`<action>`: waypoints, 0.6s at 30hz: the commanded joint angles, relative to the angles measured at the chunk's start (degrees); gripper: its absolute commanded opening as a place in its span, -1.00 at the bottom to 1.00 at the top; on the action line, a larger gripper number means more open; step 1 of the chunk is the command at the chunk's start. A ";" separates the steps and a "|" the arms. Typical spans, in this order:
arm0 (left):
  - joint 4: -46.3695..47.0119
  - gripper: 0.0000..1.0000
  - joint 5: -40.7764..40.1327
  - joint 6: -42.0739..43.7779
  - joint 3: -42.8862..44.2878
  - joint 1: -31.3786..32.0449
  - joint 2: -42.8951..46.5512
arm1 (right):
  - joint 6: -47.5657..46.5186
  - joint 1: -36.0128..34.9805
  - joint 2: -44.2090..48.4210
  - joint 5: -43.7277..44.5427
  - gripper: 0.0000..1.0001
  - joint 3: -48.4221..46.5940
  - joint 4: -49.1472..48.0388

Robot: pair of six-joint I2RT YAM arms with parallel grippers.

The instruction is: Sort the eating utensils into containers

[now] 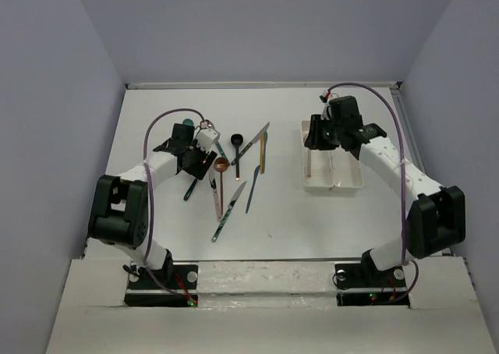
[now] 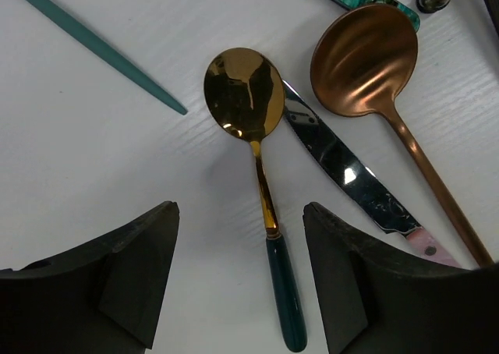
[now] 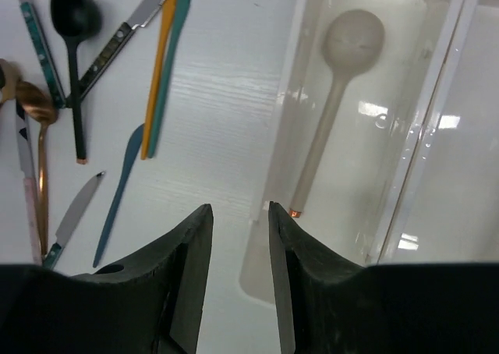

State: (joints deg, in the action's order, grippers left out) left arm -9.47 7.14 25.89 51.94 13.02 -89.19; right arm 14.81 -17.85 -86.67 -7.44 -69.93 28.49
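While the left fingers point(image 2: 144, 268) are spread wide astride the gold spoon point(image 2: 245, 97) on the counter point(image 2: 86, 175), the silver knife point(image 2: 343, 167) just beside its neck at 3 o'clock could be pinched or dragged along too — the right fingers point(image 3: 183, 276), narrowly parted and empty, are held over the tray point(image 3: 290, 104) containing a beige spoon point(image 3: 335, 112).

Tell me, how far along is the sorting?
Barely begun. Done: one beige spoon lies in the left compartment of the white tray. In hand: nothing; the right gripper hangs open by the tray, the left gripper open over a gold spoon. Left: that spoon and the other utensils on the table.
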 commanded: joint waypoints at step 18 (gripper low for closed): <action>-6.34 -0.27 0.24 3.64 -3.43 -1.06 -3.45 | -0.48 -2.98 3.97 2.17 -0.17 2.34 -0.63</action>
State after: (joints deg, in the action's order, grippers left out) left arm -10.68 8.60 28.25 50.11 12.62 -92.75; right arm 14.81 -20.12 -83.55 -5.34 -68.38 29.12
